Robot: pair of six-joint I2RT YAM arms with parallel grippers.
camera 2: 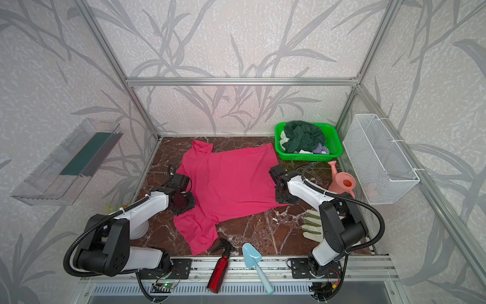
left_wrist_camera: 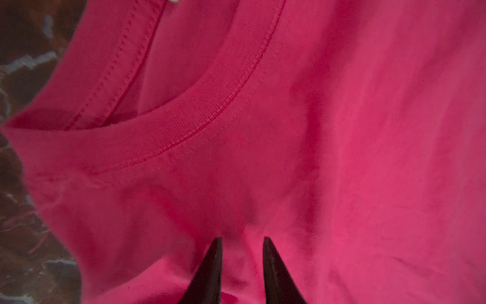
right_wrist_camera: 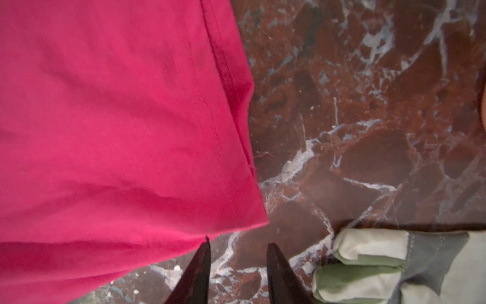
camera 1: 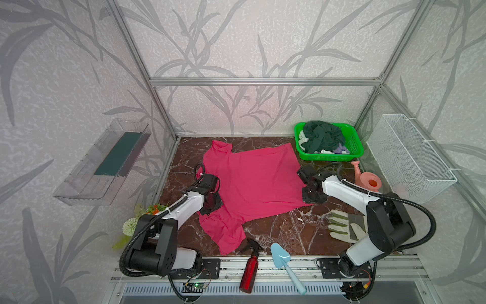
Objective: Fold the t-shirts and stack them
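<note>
A bright, short-sleeved, soft cotton pink-red t-shirt [camera 1: 252, 181] lies spread out on the dark red marble-patterned bench [camera 1: 276, 231]. Its body is flat, its ribbed collar [left_wrist_camera: 184, 126] points towards the left arm and its hem towards the right arm. Its near sleeve is rumpled and its far sleeve is doubled over on itself.

The left jaws stand part-way open right over the cloth just below the collar. Cloth shows in the gap between them, and nothing seems pinched. The right jaws are part-way open too, over bare bench just off the shirt's near hem corner [right_wrist_camera: 252, 215], and hold nothing.

Just off the shirt's far hem corner stands a green plastic lattice basket [camera 1: 331, 157]. In it a crumpled dark green t-shirt [camera 1: 323, 136] is heaped on whitish and lavender garments [camera 1: 340, 150]. A pale canvas work glove with green fingers [camera 1: 342, 226] lies near the near hem corner, apart from the cloth.

The step in hand looks like the close of laying the pink-red t-shirt out: no fold is made and nothing is stacked. The next move likely calls for the left jaws to stay put while the right jaws move along the hem towards the far corner. Both could later carry the near edge across together, level, so the cloth doubles without dragging. The rumpled near sleeve may want tucking in first.
</note>
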